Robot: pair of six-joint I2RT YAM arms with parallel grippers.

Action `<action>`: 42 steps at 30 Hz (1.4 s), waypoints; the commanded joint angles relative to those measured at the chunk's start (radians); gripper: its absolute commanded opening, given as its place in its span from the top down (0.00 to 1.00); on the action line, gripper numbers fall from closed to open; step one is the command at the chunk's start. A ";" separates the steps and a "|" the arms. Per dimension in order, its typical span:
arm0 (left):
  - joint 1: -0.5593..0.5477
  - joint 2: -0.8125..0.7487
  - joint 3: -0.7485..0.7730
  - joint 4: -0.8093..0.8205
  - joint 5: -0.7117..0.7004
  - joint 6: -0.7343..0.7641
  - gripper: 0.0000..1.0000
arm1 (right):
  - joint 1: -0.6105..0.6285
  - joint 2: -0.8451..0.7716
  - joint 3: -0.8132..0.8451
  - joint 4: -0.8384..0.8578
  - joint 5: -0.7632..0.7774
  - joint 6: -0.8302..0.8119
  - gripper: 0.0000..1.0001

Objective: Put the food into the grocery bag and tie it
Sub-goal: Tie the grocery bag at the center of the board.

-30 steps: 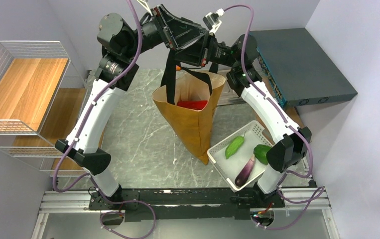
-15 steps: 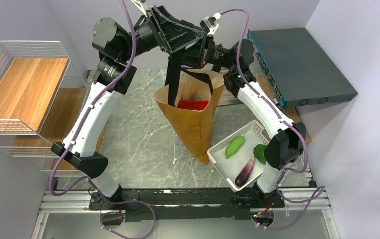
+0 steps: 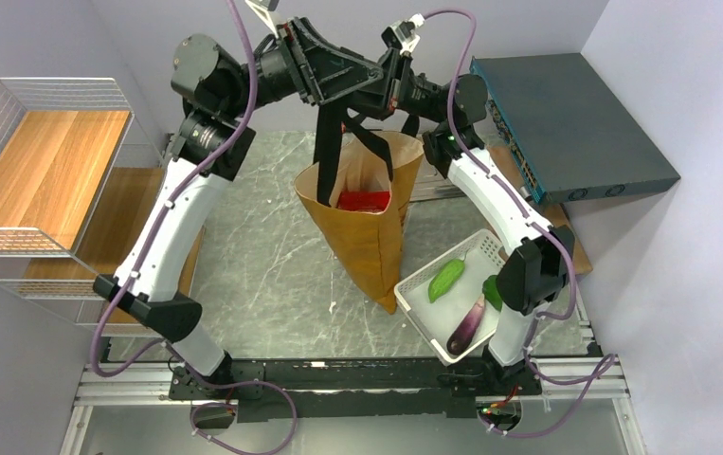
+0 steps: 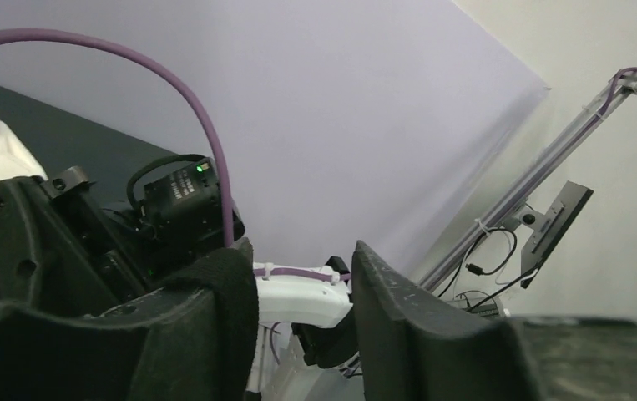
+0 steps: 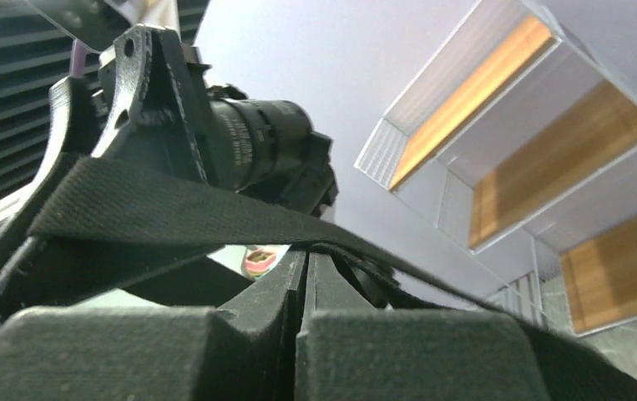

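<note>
While grocery bag (image 3: 369, 245) hangs, right claw (image 5: 308, 257) clenched on strap (image 5: 173, 209), left claw (image 4: 298, 261) parted

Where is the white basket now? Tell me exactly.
In the top view, the white basket sits at the table's near right, just beside the brown bag's bottom end.

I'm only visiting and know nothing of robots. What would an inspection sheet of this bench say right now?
Surface: grey marbled table.
Job's things: ochre bag tilted, its black straps drawn up to both arms; red packet inside.
Clutter: white basket with green vegetables and an eggplant.
End effectors: left end effector open, straps against one finger; right end effector shut on straps.
Cables: purple cables along both arms.
Surroundings: wire shelf on the left, dark box on the right.
</note>
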 commanded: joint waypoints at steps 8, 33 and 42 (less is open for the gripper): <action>0.013 0.085 0.068 -0.060 0.059 0.022 0.41 | 0.045 0.043 0.152 0.129 0.011 0.204 1.00; 0.030 -0.015 -0.139 -0.178 -0.537 0.202 0.01 | 0.085 0.189 0.274 0.647 0.168 0.585 1.00; 0.031 -0.014 -0.154 -0.135 -0.530 0.199 0.01 | 0.072 0.208 0.340 0.697 0.228 0.632 1.00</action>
